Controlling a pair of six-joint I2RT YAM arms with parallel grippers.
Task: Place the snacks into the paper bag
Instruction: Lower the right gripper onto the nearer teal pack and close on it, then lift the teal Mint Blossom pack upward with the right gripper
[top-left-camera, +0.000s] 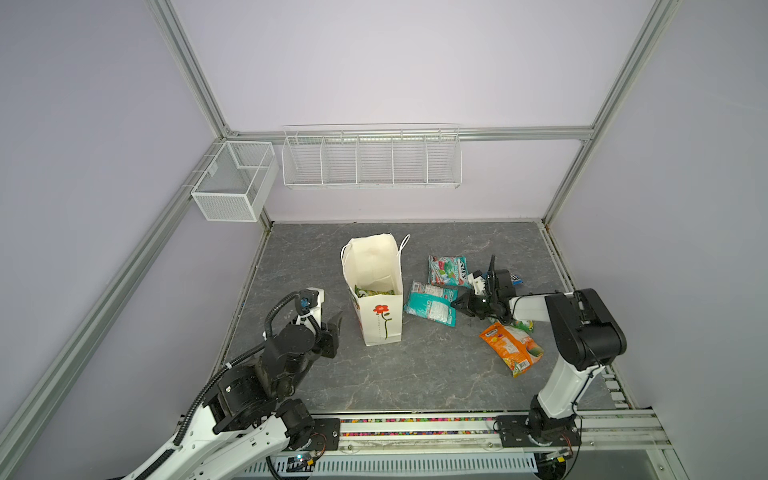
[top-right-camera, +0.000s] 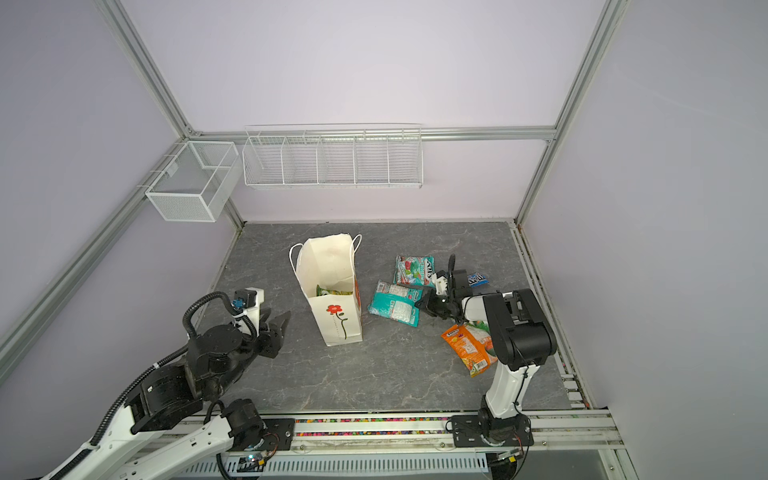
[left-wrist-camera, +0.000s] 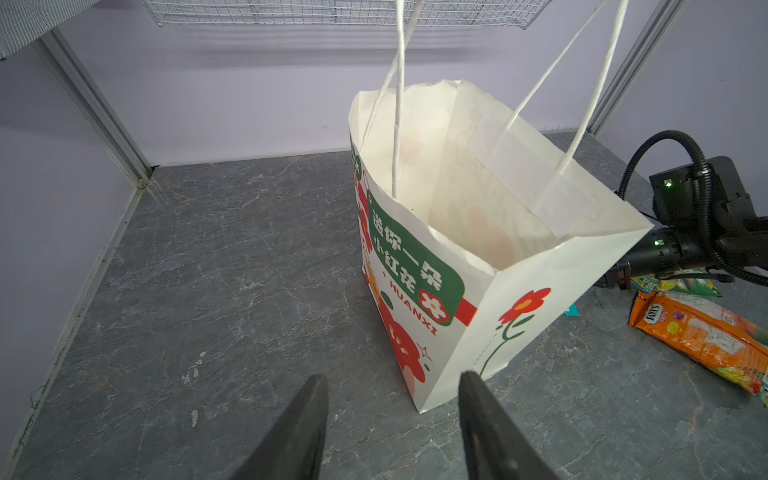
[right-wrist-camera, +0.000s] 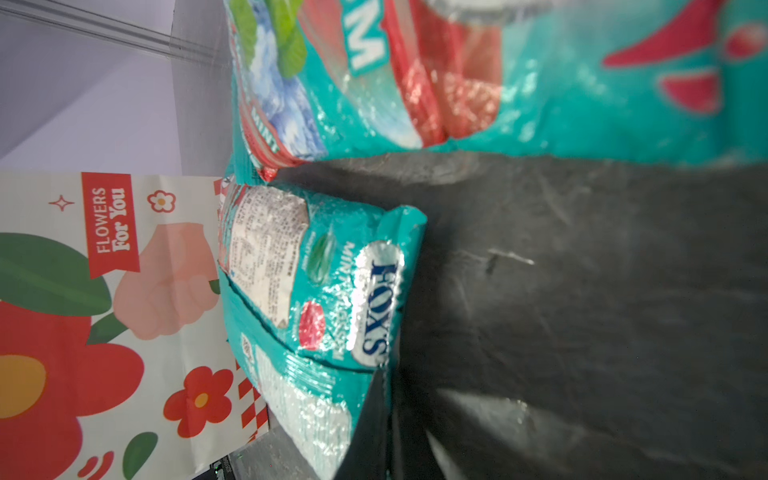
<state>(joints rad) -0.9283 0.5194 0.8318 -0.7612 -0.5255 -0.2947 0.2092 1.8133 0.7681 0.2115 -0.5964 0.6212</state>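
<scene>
Front right of the table (top-left-camera: 415, 374): orange packet (top-left-camera: 512, 347), flat, glossy, fruit print. Left gripper (top-left-camera: 336, 323) has its jaws half apart and empty, just left of the paper bag (top-left-camera: 380, 320). The bag stands upright mid-table: cream, red flower, white cord handles, mouth open, green-yellow packet (top-left-camera: 374, 292) inside. Right gripper (top-left-camera: 456, 302) is closed, apparently pinching the edge of a crinkled teal packet (top-left-camera: 428, 305) right of the bag. Beyond lie the second teal packet (top-left-camera: 448, 270) and a small blue packet (top-right-camera: 476, 279).
</scene>
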